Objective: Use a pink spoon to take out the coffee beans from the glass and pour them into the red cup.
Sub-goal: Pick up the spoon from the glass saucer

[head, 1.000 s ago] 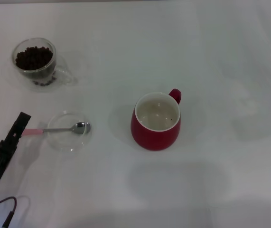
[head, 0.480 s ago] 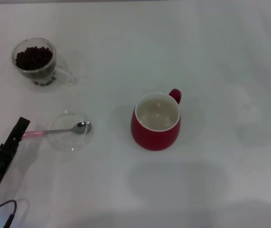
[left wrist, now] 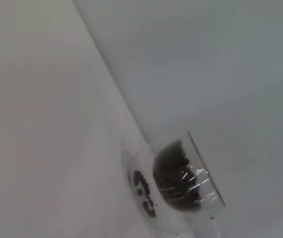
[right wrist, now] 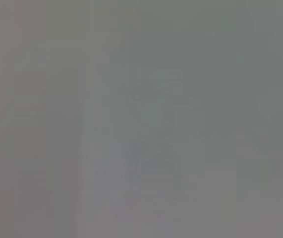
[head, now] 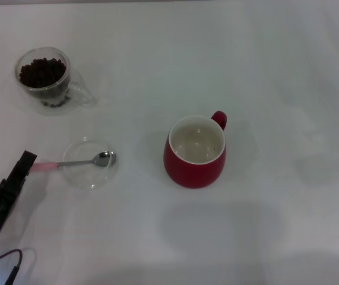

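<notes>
- Head view: the left end effector [head: 27, 159] sits at the pink handle tip of the pink spoon [head: 80, 161], whose bowl lies across a shallow glass dish [head: 89, 178]; I cannot tell its opening or grip. The glass [head: 44, 80] holding the coffee beans [head: 41, 71] stands far-left on the counter [head: 276, 71]; the red cup [head: 195, 152] stands mid-counter.
- Left wrist view: the glass [left wrist: 181, 186] with beans, tilted in frame.
- Right wrist view: only blank grey; the right end effector is not visible.

Left gripper [head: 27, 159] low at near-left, arm angled forward, fingers' gap not discernible. Right arm out of view.
</notes>
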